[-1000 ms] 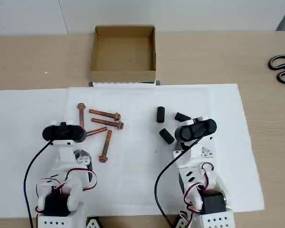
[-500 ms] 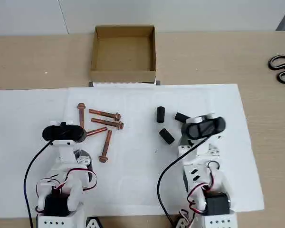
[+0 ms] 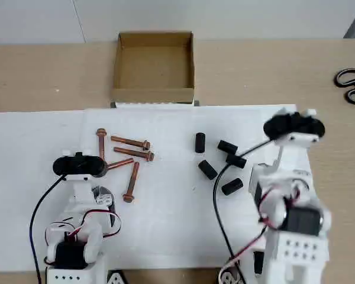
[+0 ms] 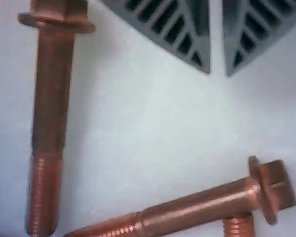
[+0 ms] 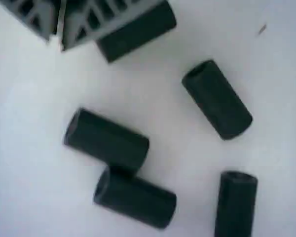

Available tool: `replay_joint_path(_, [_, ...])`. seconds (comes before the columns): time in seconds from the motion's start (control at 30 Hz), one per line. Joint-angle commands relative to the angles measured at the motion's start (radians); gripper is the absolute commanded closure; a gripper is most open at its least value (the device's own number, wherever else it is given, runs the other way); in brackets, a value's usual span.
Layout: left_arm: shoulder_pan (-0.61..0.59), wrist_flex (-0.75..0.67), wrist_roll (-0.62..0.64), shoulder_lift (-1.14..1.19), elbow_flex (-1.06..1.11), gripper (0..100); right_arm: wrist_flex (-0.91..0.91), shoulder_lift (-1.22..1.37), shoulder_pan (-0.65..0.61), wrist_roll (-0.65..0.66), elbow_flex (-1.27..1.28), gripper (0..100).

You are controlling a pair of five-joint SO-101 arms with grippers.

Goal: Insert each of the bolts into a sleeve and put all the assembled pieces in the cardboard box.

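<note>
Nothing assembled yet. Box at 12 o'clock, empty. Five bolts lie loose at 9 o'clock of the sheet. Five sleeves lie loose at 3 o'clock of them, none with a bolt in.

Left gripper clenched, empty, above the bolts. Right gripper clenched on nothing, by the sleeves. All pairing and boxing remains.

White sheet on wooden table. Scissors at 2 o'clock. Pale wall behind.

Wooden table with white sheet, cardboard box, scissors.
</note>
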Motion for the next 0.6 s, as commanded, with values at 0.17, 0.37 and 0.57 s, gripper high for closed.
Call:
replay_joint_path(0.17, [0.003,0.006,-0.002,-0.012,-0.045,100,0.151,0.386,0.012,-0.009,-0.321,99.5])
replay_joint_path(0.37, [-0.002,-0.028,-0.002,-0.012,-0.042,100,0.430,0.756,-0.038,-0.011,-0.572,99.5])
replay_joint_path(0.57, [-0.002,-0.034,-0.002,-0.012,-0.041,100,0.453,0.949,-0.056,-0.121,-0.707,99.5])
